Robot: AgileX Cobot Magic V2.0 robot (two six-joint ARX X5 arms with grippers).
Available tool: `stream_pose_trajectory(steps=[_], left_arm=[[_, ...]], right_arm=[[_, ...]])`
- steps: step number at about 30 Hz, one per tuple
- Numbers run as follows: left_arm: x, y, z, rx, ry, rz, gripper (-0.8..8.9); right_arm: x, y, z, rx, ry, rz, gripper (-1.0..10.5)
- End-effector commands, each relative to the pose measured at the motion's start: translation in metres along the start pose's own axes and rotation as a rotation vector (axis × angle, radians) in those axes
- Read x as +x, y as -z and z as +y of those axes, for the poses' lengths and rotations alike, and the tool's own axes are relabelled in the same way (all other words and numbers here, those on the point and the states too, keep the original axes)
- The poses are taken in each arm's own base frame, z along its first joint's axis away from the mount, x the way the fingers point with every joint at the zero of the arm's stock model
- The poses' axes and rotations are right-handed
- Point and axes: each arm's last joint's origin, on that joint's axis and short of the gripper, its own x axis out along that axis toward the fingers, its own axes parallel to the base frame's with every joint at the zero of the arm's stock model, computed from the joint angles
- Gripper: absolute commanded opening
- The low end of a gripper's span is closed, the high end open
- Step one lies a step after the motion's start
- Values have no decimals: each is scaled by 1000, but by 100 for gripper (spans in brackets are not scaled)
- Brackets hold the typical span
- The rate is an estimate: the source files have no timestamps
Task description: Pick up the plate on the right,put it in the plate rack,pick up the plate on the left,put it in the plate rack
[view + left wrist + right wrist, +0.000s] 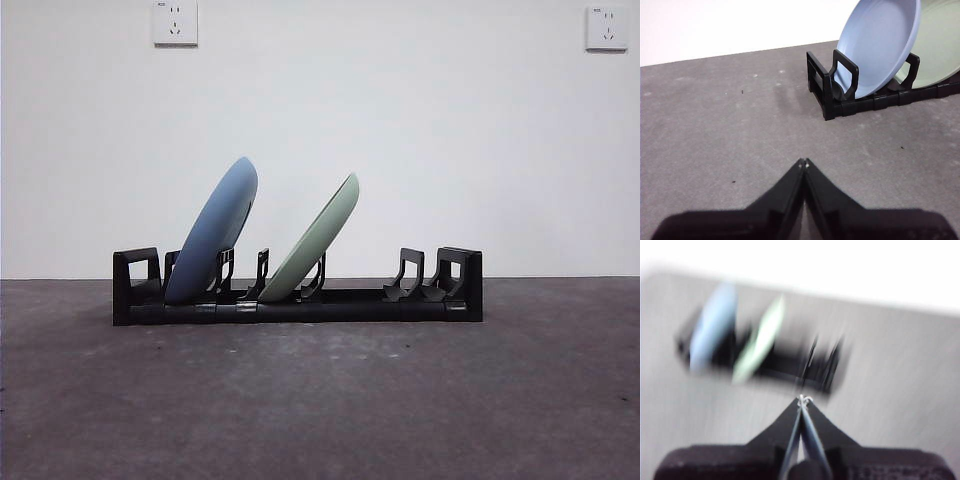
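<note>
The long black plate rack [300, 300] stands on the dark table with two plates leaning in its prongs. A blue plate [213, 242] sits near its left end and a pale green plate [318, 236] just right of it. From the left wrist, the blue plate [880, 45] and green plate [937, 47] stand in the rack [840, 95], well beyond my shut left gripper [804, 163], which holds nothing. The right wrist picture is motion-blurred; its shut gripper [803, 400] is empty, away from the rack [785, 365]. Neither arm shows in the front view.
Two white wall sockets [175, 22] [606, 28] sit high on the white wall behind. The rack's right half has unfilled prongs [410, 275]. Grey table surface [320, 400] lies in front of the rack.
</note>
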Motion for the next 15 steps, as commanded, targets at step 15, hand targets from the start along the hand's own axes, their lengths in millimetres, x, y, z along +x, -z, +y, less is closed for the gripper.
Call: stream_pose_trajectory(steps=[15], left_arm=[[1,2,0,-8,0,1,-4]], right_arm=[[9,155,-30,-10,407,-407,2]])
